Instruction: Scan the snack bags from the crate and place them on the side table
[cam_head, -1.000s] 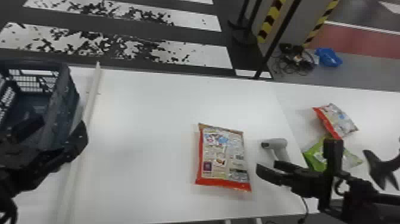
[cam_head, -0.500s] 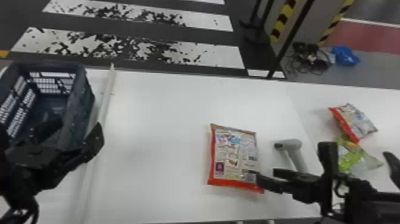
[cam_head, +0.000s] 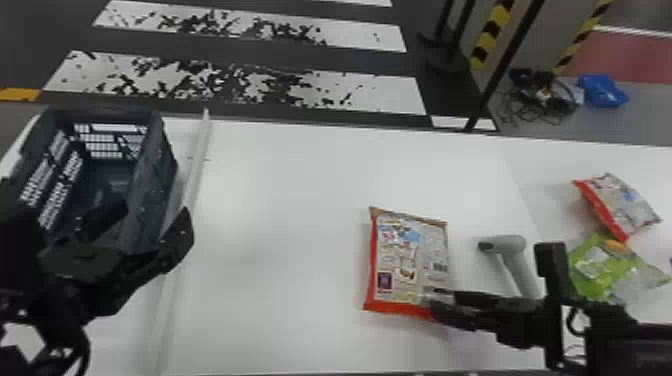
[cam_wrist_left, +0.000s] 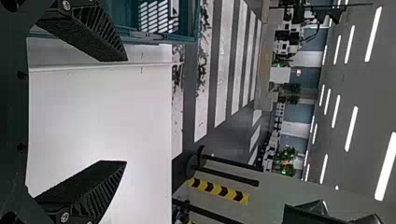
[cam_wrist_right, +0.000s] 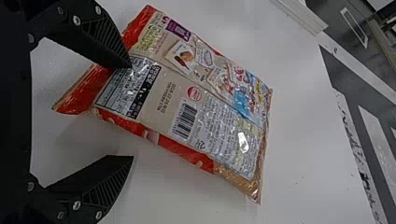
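My right gripper (cam_head: 435, 305) is at the near right corner of the red-edged snack bag (cam_head: 410, 260), which lies flat on the table. In the right wrist view the gripper (cam_wrist_right: 131, 112) stands open, one finger over the bag (cam_wrist_right: 201, 102), the other beside it above bare table. My left gripper (cam_head: 150, 220) is by the near side of the crate (cam_head: 150, 185); in the left wrist view the gripper (cam_wrist_left: 126, 111) is open with nothing between its fingers. Right of the bag lies a grey scanner (cam_head: 505, 245).
A red-and-white snack bag (cam_head: 620, 205) and a green one (cam_head: 600, 265) lie on the side table (cam_head: 545, 200) at the right. A white rail (cam_head: 197, 165) runs along the main table (cam_head: 300, 200) beside the crate.
The right gripper has moved left from beside the scanner to the bag's near corner. In the head view, the whole scene has shifted to the right.
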